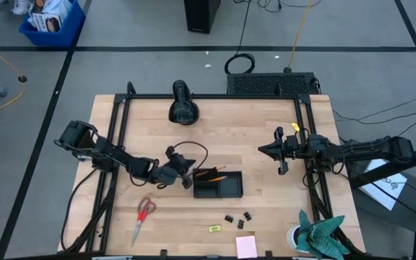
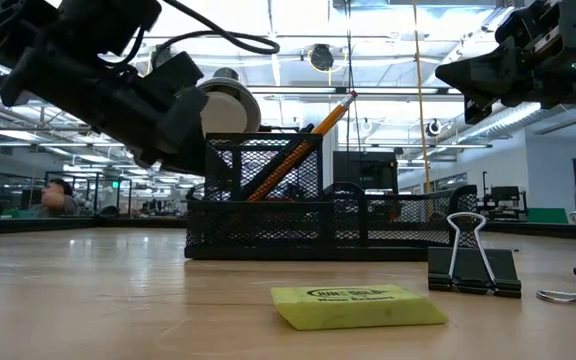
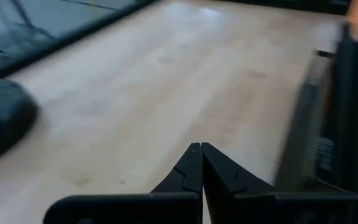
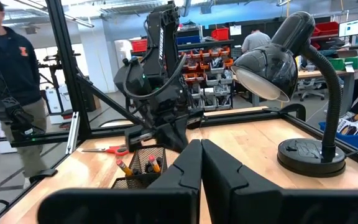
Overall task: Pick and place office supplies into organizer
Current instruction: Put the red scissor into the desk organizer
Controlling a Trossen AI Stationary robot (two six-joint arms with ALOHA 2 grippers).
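The organizer (image 1: 219, 185), a black mesh tray, stands mid-table with two orange pencils (image 2: 298, 150) leaning in its taller compartment. My left gripper (image 1: 187, 180) is shut and empty, low over the table just beside the organizer's left end (image 3: 337, 118); its fingertips (image 3: 200, 149) meet above bare wood. Red-handled scissors (image 1: 144, 216) lie flat near the front left. Black binder clips (image 1: 238, 217), a yellow piece (image 1: 215, 228) and a pink sticky-note pad (image 1: 246, 246) lie along the near edge. My right gripper (image 1: 264, 150) waits shut at the right, off the table.
A black desk lamp (image 1: 183, 102) stands at the far edge. A teal-leaved plant in a white pot (image 1: 313, 235) sits in the near right corner. A black frame (image 1: 121, 108) rims the table. A person (image 4: 5, 74) stands beyond the table's left side.
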